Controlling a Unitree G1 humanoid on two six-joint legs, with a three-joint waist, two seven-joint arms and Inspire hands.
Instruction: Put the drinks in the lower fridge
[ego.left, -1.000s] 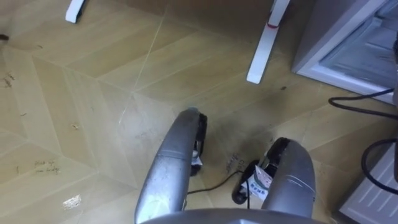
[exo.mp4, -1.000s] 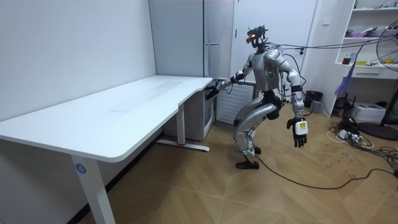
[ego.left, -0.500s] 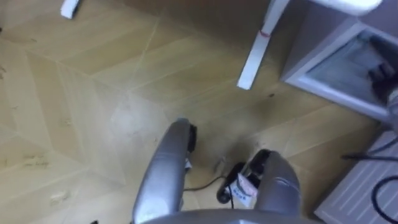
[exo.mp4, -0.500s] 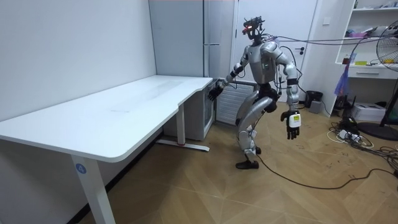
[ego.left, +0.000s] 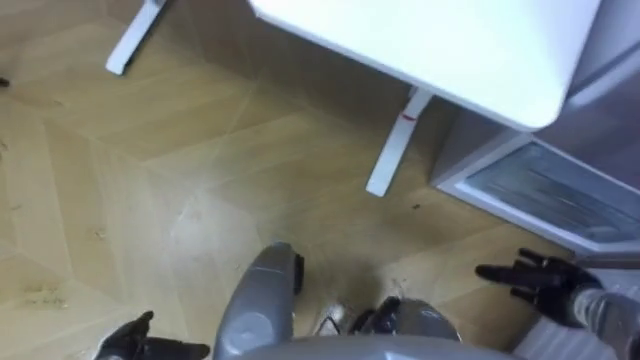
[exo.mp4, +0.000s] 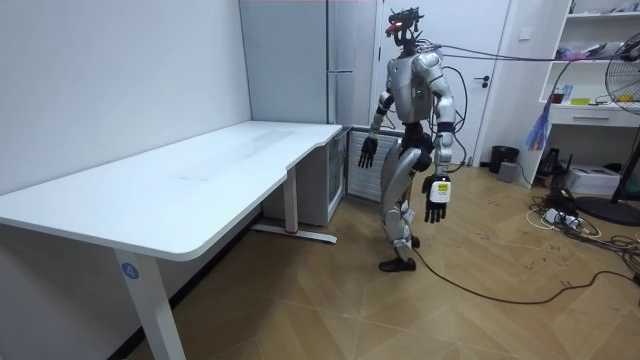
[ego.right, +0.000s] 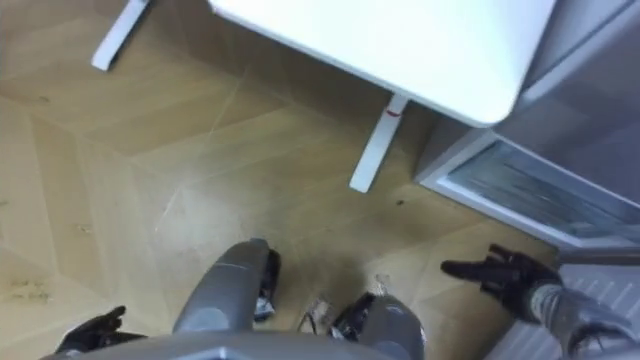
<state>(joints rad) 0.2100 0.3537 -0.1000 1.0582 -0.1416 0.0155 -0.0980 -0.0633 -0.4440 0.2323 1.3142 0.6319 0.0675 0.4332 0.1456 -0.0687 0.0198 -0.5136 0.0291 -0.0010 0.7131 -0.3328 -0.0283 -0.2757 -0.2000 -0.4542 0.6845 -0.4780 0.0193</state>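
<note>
The robot has straightened up beside the tabletop (exo.mp4: 200, 185). Its right robot hand (ego.left: 535, 280) has drawn back from the fridge (ego.left: 560, 190), fingers spread and empty. The left robot hand (ego.left: 140, 342) is open too.

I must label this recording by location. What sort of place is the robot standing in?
Probably an office-like room or lab: a long white desk, a tall fridge and a lower fridge, and wall shelves over a wooden floor.

The white bench (ego.left: 440, 50) spans the top of my view, and its white leg (ego.left: 393, 150) stands on the wooden parquet floor (ego.left: 120, 200) at centre frame. At right, the lower fridge (ego.left: 560, 195) stands on the same floor, just beside the bench's end.
</note>
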